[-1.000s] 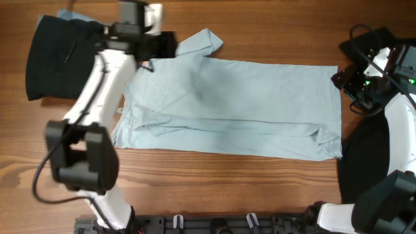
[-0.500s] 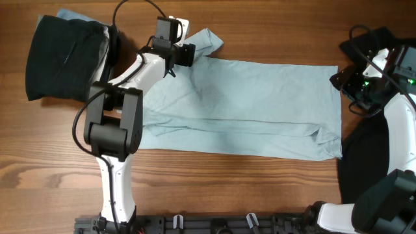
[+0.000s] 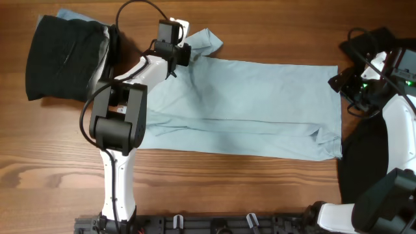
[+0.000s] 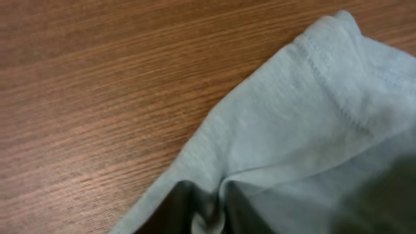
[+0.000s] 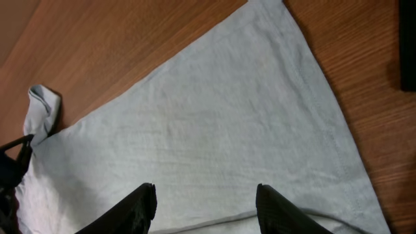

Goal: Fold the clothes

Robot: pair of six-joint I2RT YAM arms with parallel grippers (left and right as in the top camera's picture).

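Found left pincer [image 3: 182, 52] pinched shut on the sleeve [image 3: 205, 40] of the pale blue T-shirt [image 3: 247, 104], cloth puckered up between its fingers [image 4: 179, 214]. Noted the shirt's body spread flat away from that grip, long axis running arm to arm. Found right pincer [image 5: 207, 211] apart and empty, hem [image 5: 325, 123] just ahead and below; judged the left better placed for folding the sleeve in.

The left arm [image 3: 140, 70] has white links, black joints and a black cable loop at 12 o'clock. The right arm [image 3: 400, 133] matches, with a green wrist light.
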